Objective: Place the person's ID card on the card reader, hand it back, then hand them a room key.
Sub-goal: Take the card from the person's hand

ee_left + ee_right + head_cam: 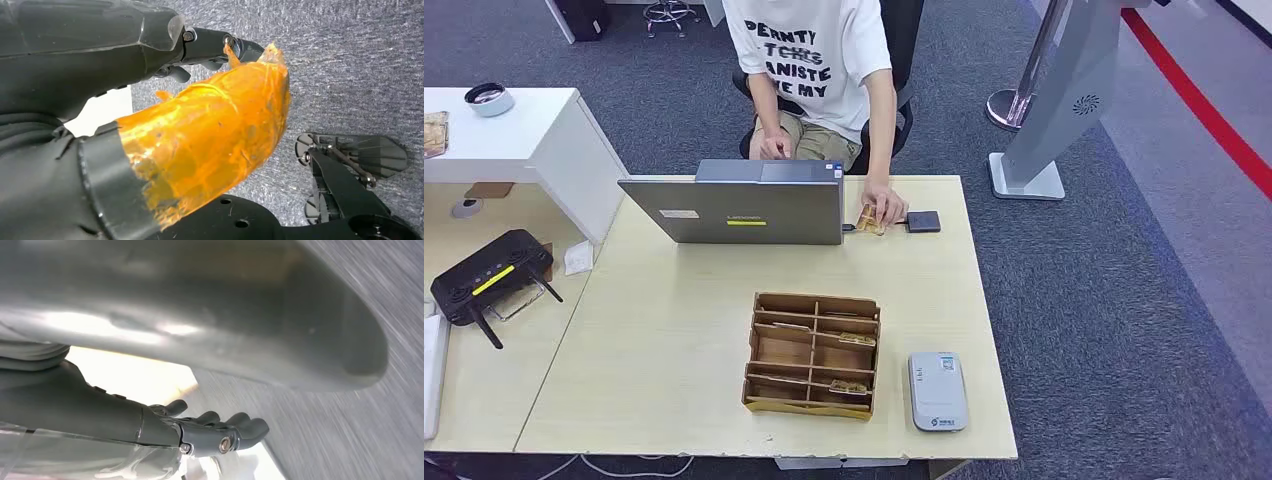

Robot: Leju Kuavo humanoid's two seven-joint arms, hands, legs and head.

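A person in a white printed T-shirt (809, 60) sits at the far side of the table (674, 330). One of their hands (884, 205) rests on a tan card (870, 221) lying on the tabletop beside a laptop (736, 205). The white card reader (937, 391) lies flat near the table's front right corner. Left of it stands a wooden compartment box (812, 354) with room key cards (855, 340) in its right slots. My left hand (200, 140), its thumb wrapped in orange film, hangs over the carpet holding nothing. My right hand (200, 432) also hangs with loosely bent fingers (240, 422) and nothing in it.
A small black flat object (922, 221) lies right of the person's hand. A black remote controller sits on the side desk at the left, and a white cabinet (514, 140) stands behind it. A grey stand (1064, 100) is on the carpet at the back right.
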